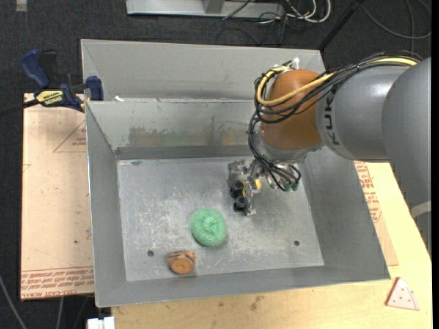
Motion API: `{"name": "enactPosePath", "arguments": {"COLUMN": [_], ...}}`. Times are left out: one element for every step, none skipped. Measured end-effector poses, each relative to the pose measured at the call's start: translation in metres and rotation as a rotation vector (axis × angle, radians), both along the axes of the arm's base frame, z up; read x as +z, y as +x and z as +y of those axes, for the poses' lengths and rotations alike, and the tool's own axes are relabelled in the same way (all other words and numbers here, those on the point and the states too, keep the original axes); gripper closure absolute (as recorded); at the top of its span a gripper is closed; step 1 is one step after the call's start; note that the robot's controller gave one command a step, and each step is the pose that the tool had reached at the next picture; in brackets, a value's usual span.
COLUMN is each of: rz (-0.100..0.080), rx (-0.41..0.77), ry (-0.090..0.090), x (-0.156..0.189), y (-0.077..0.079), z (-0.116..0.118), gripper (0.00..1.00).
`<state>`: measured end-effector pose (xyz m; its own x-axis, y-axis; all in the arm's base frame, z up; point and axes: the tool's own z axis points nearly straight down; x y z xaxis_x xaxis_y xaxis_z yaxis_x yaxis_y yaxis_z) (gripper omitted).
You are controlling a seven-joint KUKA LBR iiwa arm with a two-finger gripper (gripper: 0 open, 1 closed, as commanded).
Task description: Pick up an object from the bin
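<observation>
Progress: early, as you can judge it; both loose things lie on the floor of the bin (171, 125) and neither is off it

Done: the arm (384, 108) is reached in from the right, and the gripper (241, 203) hangs low over the middle of the floor, below the orange wrist cover (291, 112)

Left: closing on a thing, gripping it and raising it clear of the bin; you see none of that achieved here

Gripper opening: you cannot tell whether it stands wide or narrow, because the wrist and its cables crowd the tip from this angle

Gripper load: nothing that you can make out in it, and you cannot tell whether its tip touches the floor or hangs just above it

Green thing: a round, soft-looking green ball (208, 227), near the gripper and apart from it, lying forward of it and to its left in this view

Brown thing: a small orange-brown disc (181, 262) near the front wall, just beyond the green ball and further from the gripper

Nearest candidate: the green ball, by position alone; treat that as a guess, since the gripper is not round either thing

Next move calls for: a short shift toward the front left, then a descent centred on the ball

Watch for: the ball rolling or squashing aside if you come down off-centre
</observation>
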<state>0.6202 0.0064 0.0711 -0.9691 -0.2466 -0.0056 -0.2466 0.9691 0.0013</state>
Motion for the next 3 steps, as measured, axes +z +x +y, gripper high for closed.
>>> {"name": "enactPosePath", "arguments": {"rz": [0.0,-0.002,-0.001], "rx": [0.0,-0.035,-0.008], "ry": [0.0,-0.001,-0.003], "x": [0.0,0.0,0.146], "y": [0.0,-0.005,-0.014], "z": [0.0,0.002,-0.05], "gripper": [1.0,1.0,1.0]}}
